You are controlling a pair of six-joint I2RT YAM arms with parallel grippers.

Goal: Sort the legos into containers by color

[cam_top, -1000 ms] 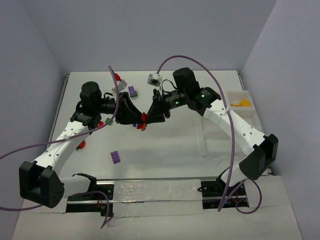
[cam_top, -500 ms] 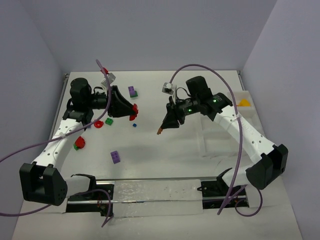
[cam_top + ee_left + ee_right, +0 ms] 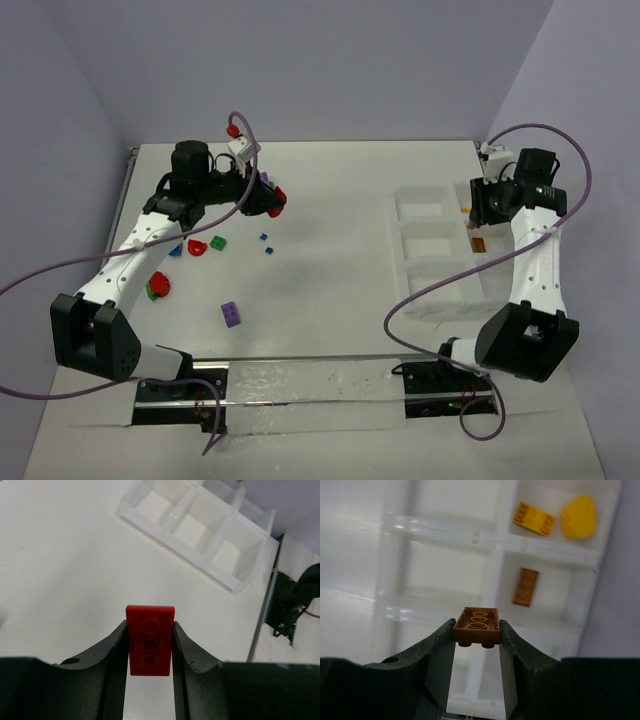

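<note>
My left gripper (image 3: pixel 272 197) is shut on a red brick (image 3: pixel 149 640), held above the table at the back left; it also shows in the top view (image 3: pixel 279 195). My right gripper (image 3: pixel 474 222) is shut on an orange-brown brick (image 3: pixel 477 626), held over the white divided tray (image 3: pixel 428 233), above a wall between compartments. One compartment holds another orange-brown brick (image 3: pixel 525 586), also seen from the top (image 3: pixel 478 245). The compartment beside it holds two yellow pieces (image 3: pixel 535 517). Loose bricks lie on the left: a purple one (image 3: pixel 231 313), a green one (image 3: pixel 218 243), a red one (image 3: pixel 197 247), a tiny blue one (image 3: pixel 268 250).
A red and green cluster (image 3: pixel 158 287) lies near the left arm. The tray also shows far off in the left wrist view (image 3: pixel 200 530), with its near compartments bare. Purple cables loop over both arms. Grey walls stand close on both sides.
My right arm has swung from the table's middle out to the right, over the tray, with the orange-brown brick. My left arm has moved toward the back of the table with the red brick.
</note>
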